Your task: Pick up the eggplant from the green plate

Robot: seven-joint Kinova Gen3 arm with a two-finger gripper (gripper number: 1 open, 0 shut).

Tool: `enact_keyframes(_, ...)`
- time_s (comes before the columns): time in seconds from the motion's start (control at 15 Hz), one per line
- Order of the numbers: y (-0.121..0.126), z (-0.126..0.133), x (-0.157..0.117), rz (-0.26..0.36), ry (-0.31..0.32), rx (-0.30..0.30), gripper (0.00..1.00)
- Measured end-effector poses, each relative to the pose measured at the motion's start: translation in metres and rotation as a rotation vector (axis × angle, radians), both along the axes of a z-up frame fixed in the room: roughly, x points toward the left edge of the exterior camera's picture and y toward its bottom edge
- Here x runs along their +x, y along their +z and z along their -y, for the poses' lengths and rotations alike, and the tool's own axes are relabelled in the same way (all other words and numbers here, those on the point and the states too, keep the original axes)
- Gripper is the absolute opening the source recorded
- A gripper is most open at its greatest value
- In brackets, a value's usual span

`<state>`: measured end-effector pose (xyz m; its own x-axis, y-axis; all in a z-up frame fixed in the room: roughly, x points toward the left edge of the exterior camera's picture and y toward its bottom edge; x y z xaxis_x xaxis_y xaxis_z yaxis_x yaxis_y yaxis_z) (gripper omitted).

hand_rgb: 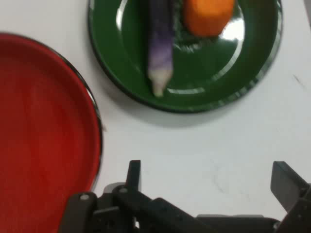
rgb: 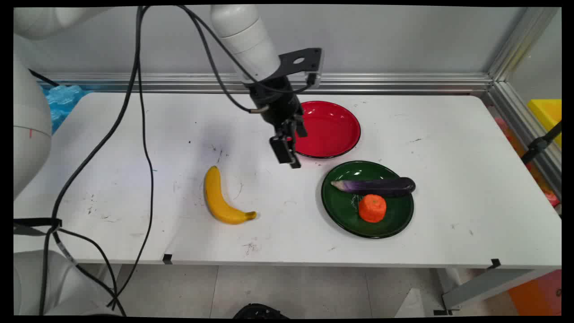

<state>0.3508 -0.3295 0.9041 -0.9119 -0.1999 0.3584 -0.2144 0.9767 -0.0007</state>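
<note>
Main view: claw (rgb: pixel 287 150) beside red plate (rgb: pixel 332 130)

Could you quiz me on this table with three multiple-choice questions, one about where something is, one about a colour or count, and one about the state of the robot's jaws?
1. Where does the eggplant lie?
A. on the green plate
B. on the red plate
C. beside the banana

2. How many plates are there?
A. one
B. two
C. three

3. The gripper is:
A. holding the banana
B. shut on the carrot piece
C. open and empty

Answers:
1. A, it lies across the green plate by the carrot piece.
2. B, one red, one green.
3. C, the jaws stand apart over bare table.
</note>
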Motion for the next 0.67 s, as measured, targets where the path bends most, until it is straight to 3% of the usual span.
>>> enact_keyframes(0.47, -0.017, 0.017, -0.047, -0.066, 0.032, -0.057, 1.0)
enact_keyframes(0.67, -0.038, 0.019, -0.065, -0.081, 0.036, -0.068, 1.0)
